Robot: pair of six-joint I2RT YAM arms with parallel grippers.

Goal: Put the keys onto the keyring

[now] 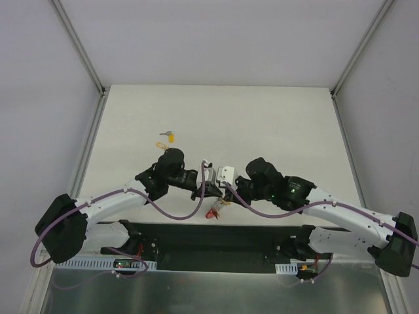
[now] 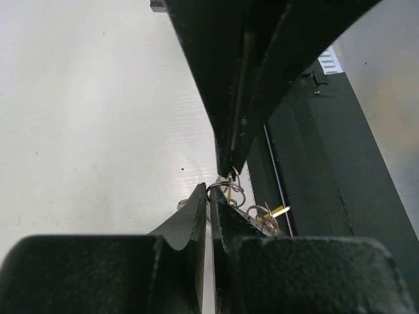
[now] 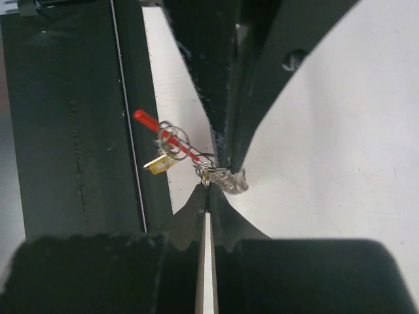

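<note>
left gripper (image 2: 211,196): jaws are pressing together, pinching the keyring (image 3: 152,124) at its wire loop | right gripper (image 3: 208,191): jaws are pinching the same piece, tip to tip with the left | yellow-headed key (image 3: 159,165) is hanging just beside the tips, under the red clip | two loose keys (image 1: 169,136) are lying on the worktop (image 1: 275,118), well beyond both jaws

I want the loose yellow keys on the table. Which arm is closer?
Left. The left arm bends right beside the loose keys, on their near side; the right arm is farther off to their right.
</note>
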